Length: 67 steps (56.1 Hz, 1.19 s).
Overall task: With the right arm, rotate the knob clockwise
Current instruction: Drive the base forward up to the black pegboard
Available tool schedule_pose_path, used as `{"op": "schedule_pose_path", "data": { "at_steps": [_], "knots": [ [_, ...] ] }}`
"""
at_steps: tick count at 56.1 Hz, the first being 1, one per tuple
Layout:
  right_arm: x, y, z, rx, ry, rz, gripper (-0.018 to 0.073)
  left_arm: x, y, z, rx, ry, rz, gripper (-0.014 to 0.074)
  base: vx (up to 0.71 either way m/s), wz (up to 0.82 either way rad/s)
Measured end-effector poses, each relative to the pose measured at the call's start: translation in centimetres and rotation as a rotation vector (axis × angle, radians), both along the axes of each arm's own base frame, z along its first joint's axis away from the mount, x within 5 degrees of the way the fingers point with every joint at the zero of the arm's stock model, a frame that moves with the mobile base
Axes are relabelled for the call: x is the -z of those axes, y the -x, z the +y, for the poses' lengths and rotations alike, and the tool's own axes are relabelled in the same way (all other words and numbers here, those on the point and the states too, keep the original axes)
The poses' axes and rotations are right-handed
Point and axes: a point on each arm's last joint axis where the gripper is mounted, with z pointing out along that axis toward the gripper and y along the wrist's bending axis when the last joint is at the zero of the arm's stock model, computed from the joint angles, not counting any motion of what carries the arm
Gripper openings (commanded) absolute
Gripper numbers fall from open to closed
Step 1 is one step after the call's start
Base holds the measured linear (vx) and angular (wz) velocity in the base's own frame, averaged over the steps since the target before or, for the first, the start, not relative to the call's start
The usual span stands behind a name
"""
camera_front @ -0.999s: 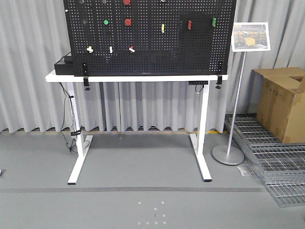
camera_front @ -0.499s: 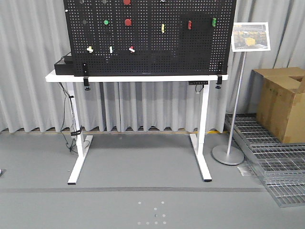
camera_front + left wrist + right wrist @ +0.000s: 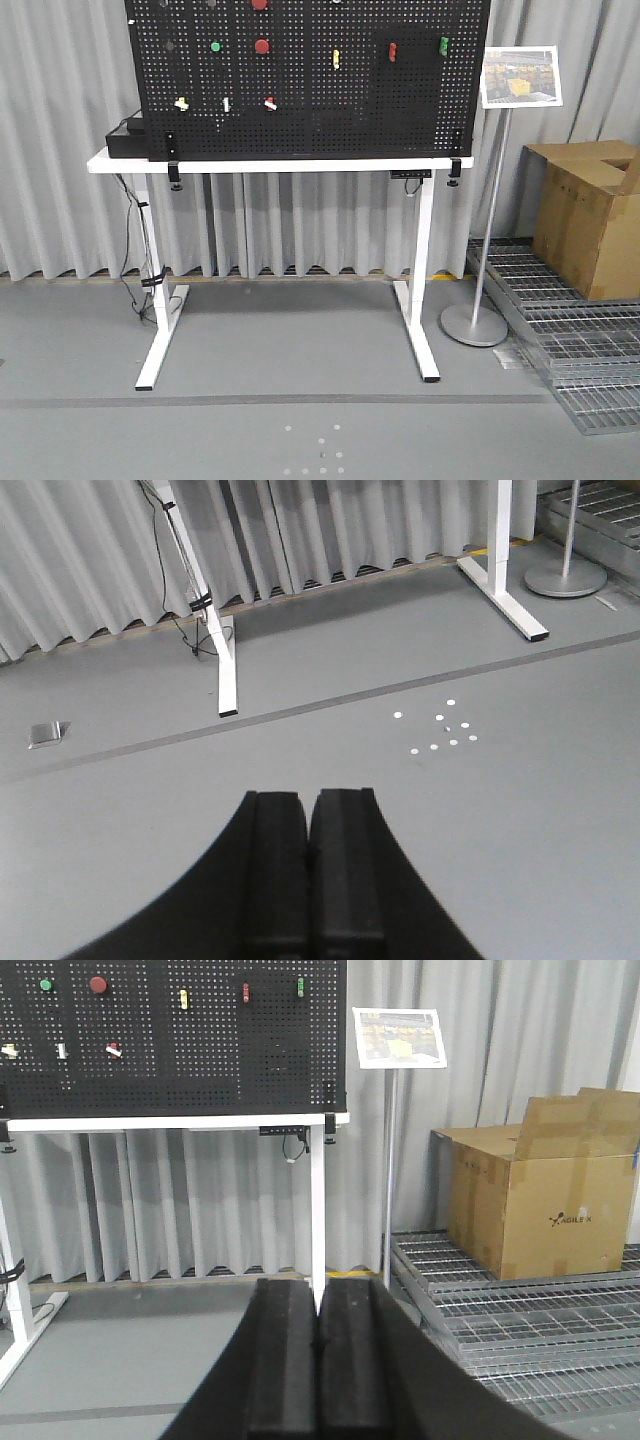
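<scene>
Here we see the right gripper (image 3: 318,1290) with its two black fingers pressed flat together and nothing between them. It points level across the room toward the white table (image 3: 180,1121) and the black pegboard (image 3: 170,1030) standing on it. The red knob (image 3: 98,984) sits high on that board, a green round piece (image 3: 45,984) just to its left. It is well apart from the right gripper, up and off to the left of the fingertips, so there is no contact. In the front view we find the same red knob (image 3: 262,46) in the upper left part of the pegboard (image 3: 310,90), among small yellow, red, green and white fittings. We cannot tell which of them turn.

The left gripper (image 3: 308,800) is likewise closed tight on nothing, and it is tilted down at the grey floor (image 3: 150,810) in front of the table legs.

A sign stand (image 3: 521,77) rises to the right of the table. Beyond it a cardboard box (image 3: 590,215) rests on metal grating (image 3: 590,345).
</scene>
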Motion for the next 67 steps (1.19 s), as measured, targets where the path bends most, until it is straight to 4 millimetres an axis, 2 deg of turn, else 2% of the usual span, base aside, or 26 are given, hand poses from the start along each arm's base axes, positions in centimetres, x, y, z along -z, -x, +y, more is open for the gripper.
{"op": "schedule_pose_path", "data": {
  "at_steps": [35, 67],
  "knots": [
    [0.00, 0.00, 0.00, 0.000, 0.000, 0.000, -0.0009, 0.00, 0.00, 0.00, 0.000, 0.000, 0.000, -0.0006, 0.21, 0.07],
    [0.00, 0.00, 0.00, 0.000, 0.000, 0.000, -0.0009, 0.00, 0.00, 0.00, 0.000, 0.000, 0.000, -0.0006, 0.38, 0.06]
  ]
}}
